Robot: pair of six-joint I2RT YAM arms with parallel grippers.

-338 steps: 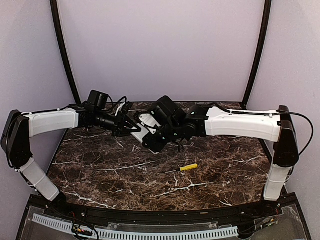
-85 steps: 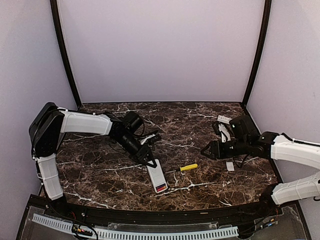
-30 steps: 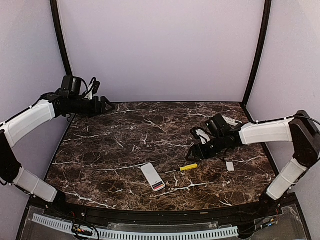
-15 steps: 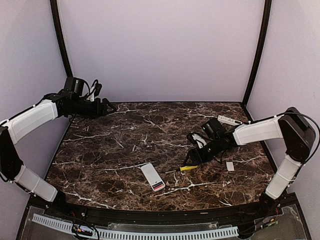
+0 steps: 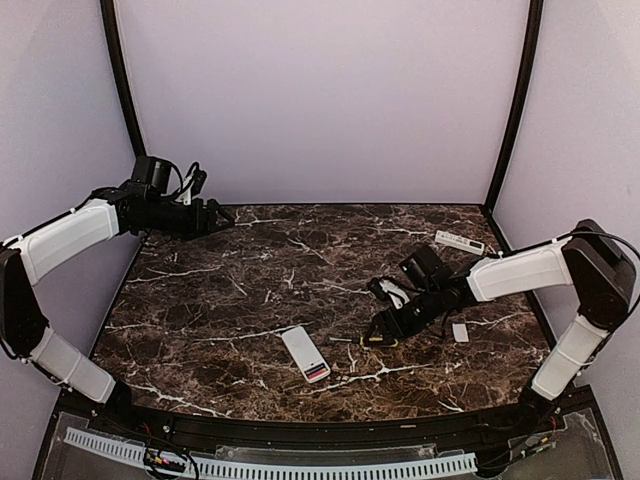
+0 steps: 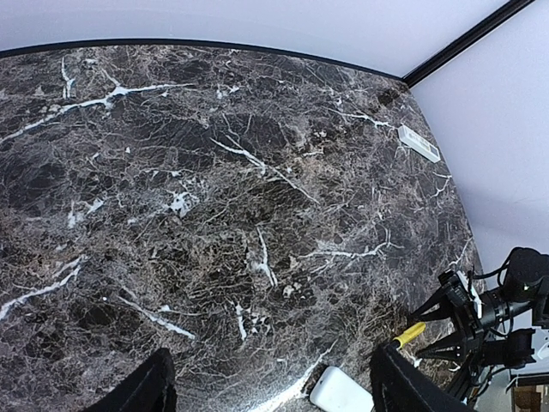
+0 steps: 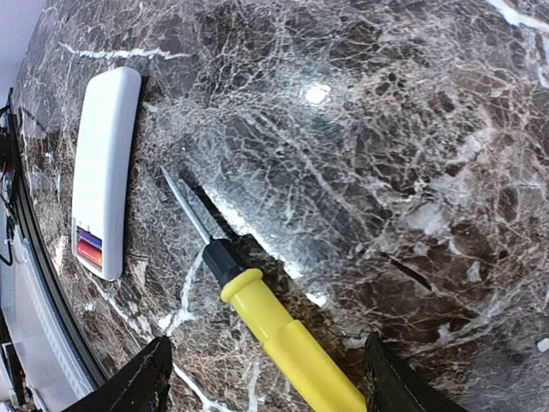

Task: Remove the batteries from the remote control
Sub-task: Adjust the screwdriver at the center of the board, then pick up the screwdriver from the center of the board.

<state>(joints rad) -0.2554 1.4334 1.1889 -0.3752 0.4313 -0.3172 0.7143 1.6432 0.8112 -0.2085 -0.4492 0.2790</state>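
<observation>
The white remote control (image 5: 304, 350) lies face down near the table's front middle, with its battery bay uncovered at the near end. Red and blue batteries (image 5: 317, 373) sit inside the bay, and the right wrist view shows them in the remote (image 7: 105, 163) as a red and purple pair (image 7: 89, 245). My right gripper (image 5: 378, 335) is open and low over the yellow-handled screwdriver (image 7: 292, 339), one finger on each side, not touching it. My left gripper (image 5: 222, 215) is open and empty, raised at the far left back.
A small white cover (image 5: 459, 332) lies right of the right gripper. A longer white rectangular piece (image 5: 459, 242) rests at the back right, also visible in the left wrist view (image 6: 419, 143). Purple walls enclose the dark marble table (image 5: 250, 290).
My right gripper has moved right and down over the screwdriver, now straddling its handle, jaws slightly narrower. The left arm has moved out to the far left back. The remote has moved to the table's front middle.
</observation>
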